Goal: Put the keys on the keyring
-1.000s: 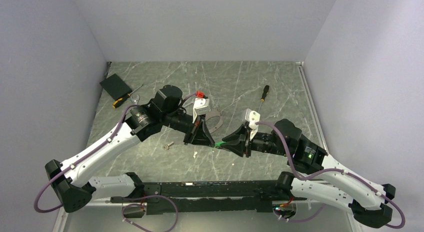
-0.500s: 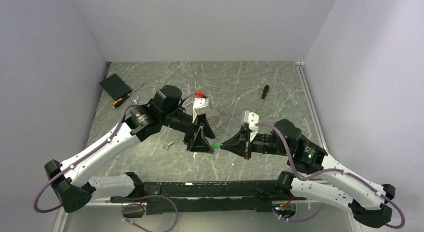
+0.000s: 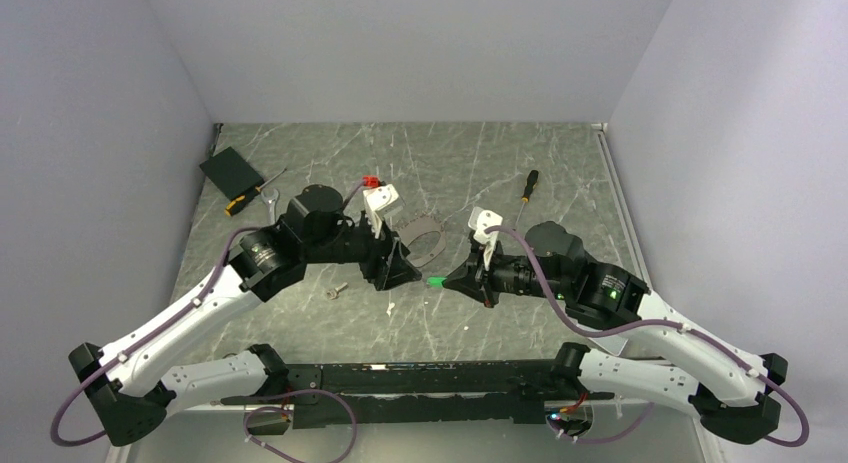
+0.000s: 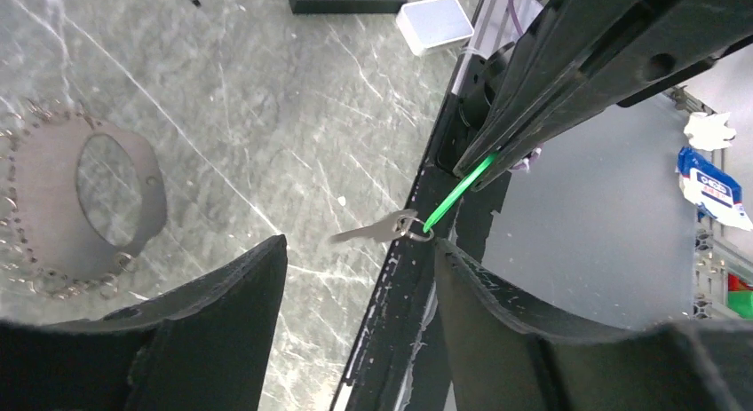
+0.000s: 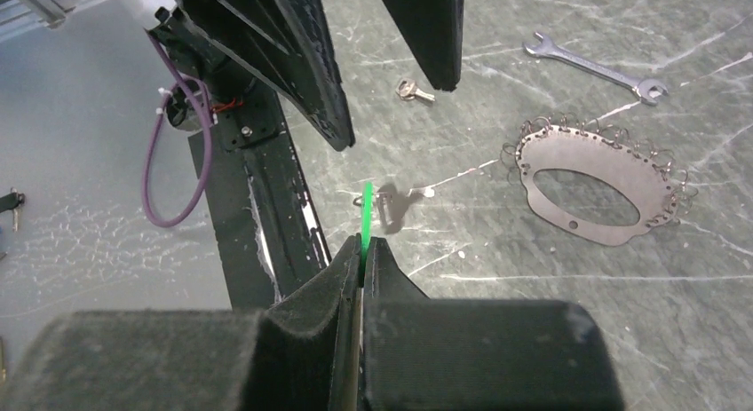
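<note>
- Right gripper (image 5: pixel 362 249): jaws pressed together on a thin green tab (image 5: pixel 367 211) that pokes out past the fingertips.
- A small silvery key (image 4: pixel 373 231) hangs from the tab's far tip.
- Left gripper (image 4: pixel 360 282): jaws wide apart and empty, with the hanging key just ahead of its gap.
- The keyring (image 5: pixel 604 185), a grey oval plate edged with wire loops, lies flat ahead-left of the right gripper.
- A second key (image 5: pixel 415 90) lies farther ahead, and a wrench (image 5: pixel 593 67) lies beyond the keyring.

Left gripper (image 4: pixel 360 251) was opened and moved slightly forward. Right gripper (image 5: pixel 362 247) was closed on the green key (image 5: pixel 366 207).
</note>
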### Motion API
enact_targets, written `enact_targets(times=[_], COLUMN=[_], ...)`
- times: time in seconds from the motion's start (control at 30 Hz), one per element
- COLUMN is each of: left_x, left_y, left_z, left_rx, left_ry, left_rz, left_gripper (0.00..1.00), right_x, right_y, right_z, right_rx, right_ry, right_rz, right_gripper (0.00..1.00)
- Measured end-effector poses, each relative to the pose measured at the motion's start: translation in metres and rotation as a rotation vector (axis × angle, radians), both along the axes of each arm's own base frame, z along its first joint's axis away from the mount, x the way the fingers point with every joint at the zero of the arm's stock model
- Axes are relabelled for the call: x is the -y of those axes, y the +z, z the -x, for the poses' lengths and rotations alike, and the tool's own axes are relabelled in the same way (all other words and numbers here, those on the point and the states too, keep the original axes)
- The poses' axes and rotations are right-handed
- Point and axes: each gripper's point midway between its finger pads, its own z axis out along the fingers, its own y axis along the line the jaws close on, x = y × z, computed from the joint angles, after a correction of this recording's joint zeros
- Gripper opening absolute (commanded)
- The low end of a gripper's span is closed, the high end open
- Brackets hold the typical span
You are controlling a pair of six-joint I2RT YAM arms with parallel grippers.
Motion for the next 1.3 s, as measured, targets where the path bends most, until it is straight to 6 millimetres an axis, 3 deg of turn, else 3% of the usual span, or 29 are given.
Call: enact_targets(times=[0.07, 0.3, 0.4, 0.53, 0.57, 0.67, 0.9, 1.3], left_x=[0.002, 0.011, 0.009, 0.006, 0.005, 0.001, 0.006, 0.020], left_y=[-0.009, -0.017, -0.032, -0.050, -0.053, -0.056, -0.034, -0.027], left_z=[-0.001, 0.004, -0.001, -0.005, -0.006, -0.013, -0.022, -0.006], left_rx=[-0.023, -0.034, -0.017, 0.019, 0.042, 0.116, 0.248, 0.290], left_ry=[0.004, -0.051, -0.008, 0.020, 0.027, 0.055, 0.049, -0.094], left_rz=[-0.004, 0.027, 0.043, 0.057, 0.061, 0.067, 0.131, 0.202], left_gripper=[0.56, 0.56, 0.53, 0.32, 0.31, 0.38, 0.41, 0.50], right_x=[0.000, 0.003, 0.006, 0.006, 0.006, 0.005, 0.006, 0.002], right_y=[-0.001, 0.003, 0.006, 0.007, 0.006, 0.003, 0.004, -0.004], right_z=[0.000, -0.005, -0.011, -0.018, -0.019, -0.020, -0.025, -0.026], right_rx=[-0.004, -0.026, -0.054, -0.091, -0.099, -0.127, -0.169, -0.236], right_ry=[-0.001, -0.059, -0.118, -0.181, -0.191, -0.214, -0.273, -0.312], right_rz=[0.003, -0.011, -0.013, -0.015, -0.014, -0.014, -0.037, -0.053], right_gripper=[0.00, 0.00, 0.00, 0.00, 0.00, 0.00, 0.00, 0.00])
